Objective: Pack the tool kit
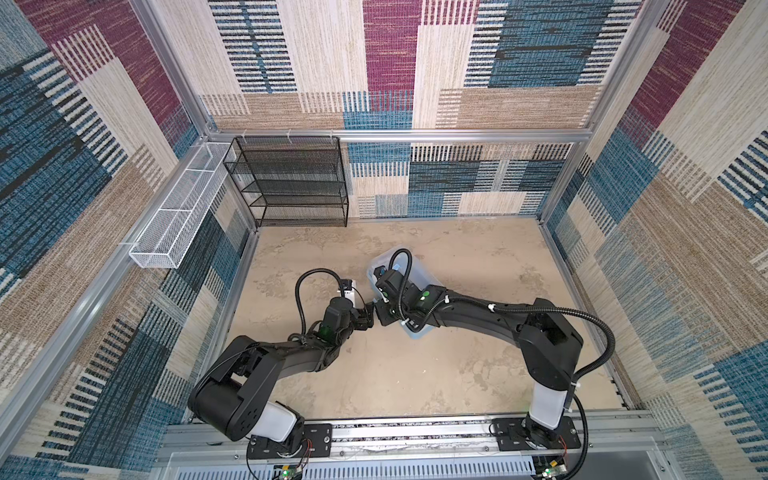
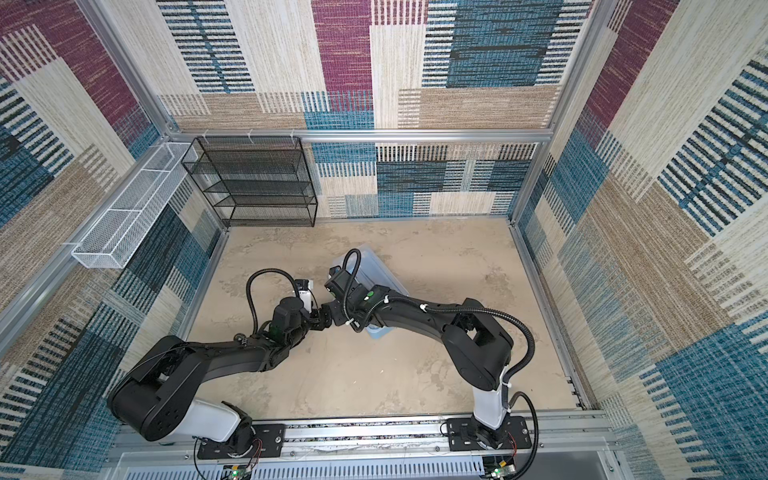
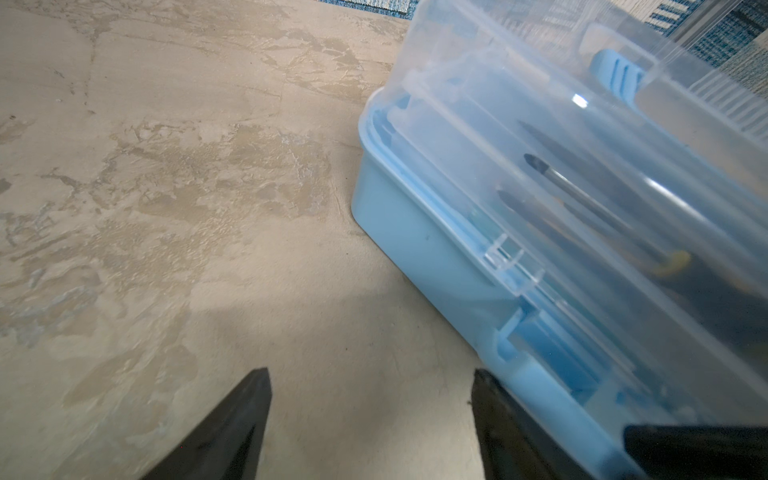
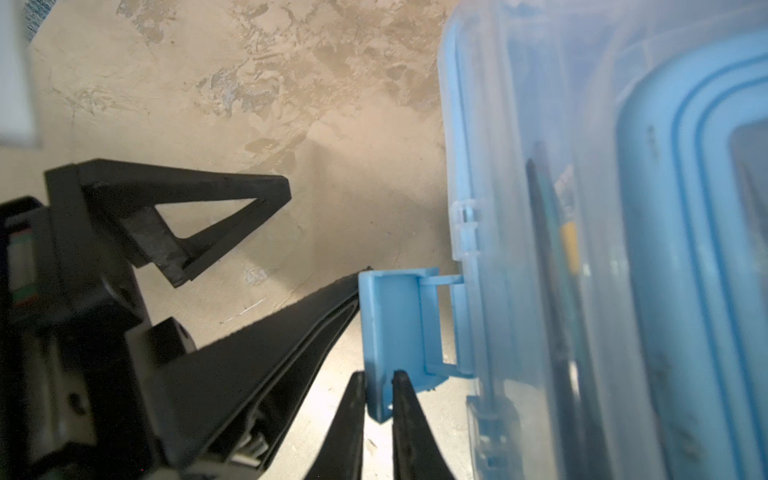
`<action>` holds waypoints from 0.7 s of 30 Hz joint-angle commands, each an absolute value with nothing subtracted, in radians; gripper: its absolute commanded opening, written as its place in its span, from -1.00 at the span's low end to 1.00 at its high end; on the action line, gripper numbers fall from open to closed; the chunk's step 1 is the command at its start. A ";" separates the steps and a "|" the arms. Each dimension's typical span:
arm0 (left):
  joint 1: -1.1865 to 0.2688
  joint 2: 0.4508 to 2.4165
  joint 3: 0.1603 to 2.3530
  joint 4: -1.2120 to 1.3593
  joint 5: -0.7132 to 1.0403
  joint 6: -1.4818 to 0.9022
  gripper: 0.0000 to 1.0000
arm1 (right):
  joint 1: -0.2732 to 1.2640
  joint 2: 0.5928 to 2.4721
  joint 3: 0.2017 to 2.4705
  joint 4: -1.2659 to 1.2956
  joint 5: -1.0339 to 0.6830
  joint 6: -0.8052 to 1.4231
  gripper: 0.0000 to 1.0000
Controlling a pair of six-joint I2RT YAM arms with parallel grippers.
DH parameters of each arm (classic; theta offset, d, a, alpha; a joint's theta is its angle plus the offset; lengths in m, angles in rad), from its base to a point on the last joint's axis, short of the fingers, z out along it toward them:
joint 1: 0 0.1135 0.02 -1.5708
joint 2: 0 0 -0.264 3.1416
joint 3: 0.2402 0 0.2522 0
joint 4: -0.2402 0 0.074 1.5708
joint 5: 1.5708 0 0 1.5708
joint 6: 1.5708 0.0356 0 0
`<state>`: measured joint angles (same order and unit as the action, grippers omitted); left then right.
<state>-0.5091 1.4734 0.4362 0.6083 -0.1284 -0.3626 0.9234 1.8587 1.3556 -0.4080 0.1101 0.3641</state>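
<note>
On one kit (image 3: 415, 249), right fingers (image 4: 410, 428) pinch one latch (image 4: 390, 332).

You had patchwork woven walls (image 1: 390, 62) around a beige counter (image 1: 415, 374); a black mesh rack (image 1: 291, 183) stood at its far left corner, a white wire basket (image 1: 180, 210) hung beside it.

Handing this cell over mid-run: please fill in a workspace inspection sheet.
Surface: beige mottled tabletop, bare around the box.
Job's things: light blue tool kit box, clear lid down, screwdrivers visible inside; blue latch swung out.
Clutter: nothing seen.
End effectors: right end effector shut on the latch; left end effector open, empty, beside the box.
Cables: black corrugated hoses loop off both arms; the right one arches over the box.
Surroundings: black mesh shelf rack, white wire basket, carpet-patterned walls.
</note>
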 commanded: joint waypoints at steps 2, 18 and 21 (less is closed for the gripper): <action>-0.509 1.477 0.449 0.623 -0.127 -0.357 0.59 | 0.926 1.848 1.354 -0.408 0.131 0.369 -0.58; -0.509 1.484 0.467 0.627 -0.083 -0.365 0.59 | 0.925 1.746 1.341 -0.384 0.147 0.385 -0.16; -0.511 1.483 0.479 0.623 -0.076 -0.366 0.59 | 0.925 1.713 1.323 -0.380 0.165 0.388 -0.12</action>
<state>-0.5091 1.4834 0.4667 0.6052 -0.0975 -0.3634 0.9234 1.7382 1.3334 -0.4068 0.1398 0.3691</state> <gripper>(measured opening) 0.794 0.436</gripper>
